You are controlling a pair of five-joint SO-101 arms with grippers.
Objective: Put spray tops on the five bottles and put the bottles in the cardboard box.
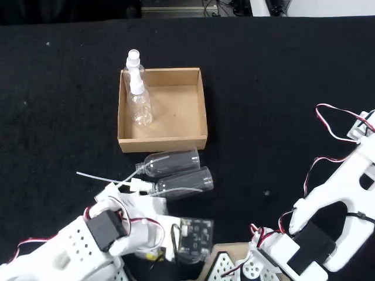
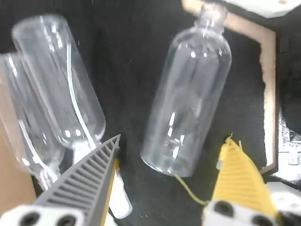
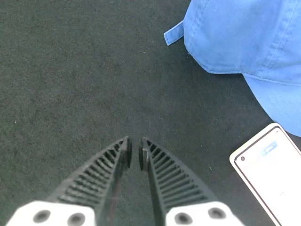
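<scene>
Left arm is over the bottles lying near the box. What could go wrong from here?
1. The left gripper is open around the bottom end of the capless bottle, which lies on its side. Closing that far down could squeeze the round bottle out or set it rolling.
2. Its grey finger sits close to the neighbouring bottle, which has a tube inside. A small sideways move may knock that bottle away.
</scene>
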